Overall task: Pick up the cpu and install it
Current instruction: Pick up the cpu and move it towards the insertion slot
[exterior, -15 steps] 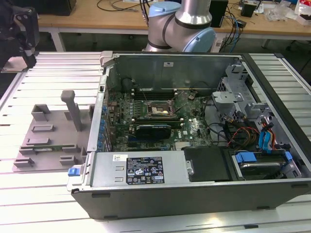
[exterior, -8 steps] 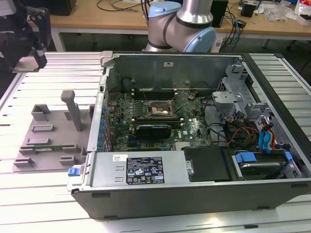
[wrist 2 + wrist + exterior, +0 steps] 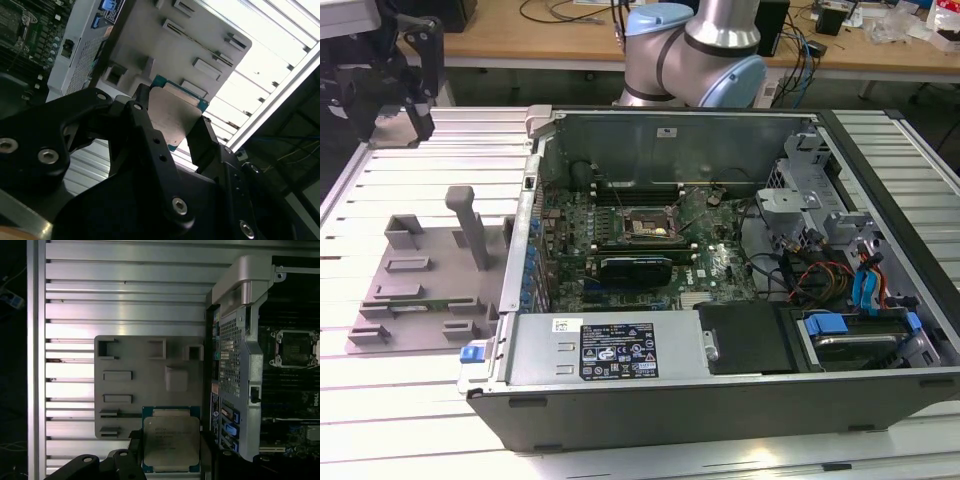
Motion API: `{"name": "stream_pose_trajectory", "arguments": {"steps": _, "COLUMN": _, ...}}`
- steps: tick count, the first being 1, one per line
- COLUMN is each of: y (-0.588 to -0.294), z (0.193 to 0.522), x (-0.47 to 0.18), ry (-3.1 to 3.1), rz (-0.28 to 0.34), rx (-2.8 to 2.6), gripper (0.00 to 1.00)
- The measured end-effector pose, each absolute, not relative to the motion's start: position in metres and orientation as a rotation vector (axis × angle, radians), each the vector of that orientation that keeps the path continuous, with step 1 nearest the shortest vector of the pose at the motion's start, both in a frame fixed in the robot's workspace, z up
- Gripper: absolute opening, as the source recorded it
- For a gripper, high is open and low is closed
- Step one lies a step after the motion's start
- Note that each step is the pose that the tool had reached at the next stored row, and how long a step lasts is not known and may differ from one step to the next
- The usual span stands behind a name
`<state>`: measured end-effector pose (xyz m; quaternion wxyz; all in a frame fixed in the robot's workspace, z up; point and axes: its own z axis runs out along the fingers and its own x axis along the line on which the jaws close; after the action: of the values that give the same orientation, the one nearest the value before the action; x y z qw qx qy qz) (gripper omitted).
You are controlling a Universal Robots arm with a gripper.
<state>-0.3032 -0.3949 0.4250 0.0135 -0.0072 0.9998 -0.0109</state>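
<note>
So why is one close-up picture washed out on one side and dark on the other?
In the second wrist view the slatted table glares to white while the gripper holding the cpu is dark up close; in the first wrist view the slats shine in bands but the cpu is evenly lit; the exterior view is even, the computer case shaded inside.

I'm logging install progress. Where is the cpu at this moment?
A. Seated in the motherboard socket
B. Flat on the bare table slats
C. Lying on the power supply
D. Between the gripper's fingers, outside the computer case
D: in both wrist views the cpu sits clamped between the fingers of the gripper, with the grey fixture plate behind it and the computer case off to one side.
</note>
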Motion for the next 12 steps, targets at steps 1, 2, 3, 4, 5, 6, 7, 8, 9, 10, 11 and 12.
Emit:
{"name": "stream_pose_trajectory", "arguments": {"steps": 1, "y": -0.395, "z": 0.425, "x": -0.302, "ry": 3.114, "rz": -0.034, "rx": -0.023, "gripper": 0.55}}
{"name": "stream_pose_trajectory", "arguments": {"steps": 2, "y": -0.395, "z": 0.425, "x": -0.301, "ry": 3.114, "rz": -0.034, "rx": -0.023, "gripper": 0.55}}
{"name": "stream_pose_trajectory", "arguments": {"steps": 3, "y": -0.395, "z": 0.425, "x": -0.301, "ry": 3.114, "rz": -0.034, "rx": -0.023, "gripper": 0.55}}
{"name": "stream_pose_trajectory", "arguments": {"steps": 4, "y": -0.395, "z": 0.425, "x": -0.300, "ry": 3.114, "rz": -0.034, "rx": -0.023, "gripper": 0.55}}
{"name": "stream_pose_trajectory", "arguments": {"steps": 5, "y": -0.395, "z": 0.425, "x": -0.299, "ry": 3.114, "rz": -0.034, "rx": -0.023, "gripper": 0.55}}
{"name": "stream_pose_trajectory", "arguments": {"steps": 6, "y": -0.395, "z": 0.425, "x": -0.299, "ry": 3.114, "rz": -0.034, "rx": -0.023, "gripper": 0.55}}
{"name": "stream_pose_trajectory", "arguments": {"steps": 7, "y": -0.395, "z": 0.425, "x": -0.297, "ry": 3.114, "rz": -0.034, "rx": -0.023, "gripper": 0.55}}
{"name": "stream_pose_trajectory", "arguments": {"steps": 8, "y": -0.395, "z": 0.425, "x": -0.295, "ry": 3.114, "rz": -0.034, "rx": -0.023, "gripper": 0.55}}
{"name": "stream_pose_trajectory", "arguments": {"steps": 9, "y": -0.395, "z": 0.425, "x": -0.283, "ry": 3.114, "rz": -0.034, "rx": -0.023, "gripper": 0.55}}
{"name": "stream_pose_trajectory", "arguments": {"steps": 10, "y": -0.395, "z": 0.424, "x": -0.274, "ry": 3.114, "rz": -0.034, "rx": -0.023, "gripper": 0.55}}
{"name": "stream_pose_trajectory", "arguments": {"steps": 11, "y": -0.395, "z": 0.424, "x": -0.273, "ry": 3.114, "rz": -0.034, "rx": -0.023, "gripper": 0.55}}
{"name": "stream_pose_trajectory", "arguments": {"steps": 12, "y": -0.395, "z": 0.424, "x": -0.272, "ry": 3.114, "rz": -0.034, "rx": -0.023, "gripper": 0.55}}
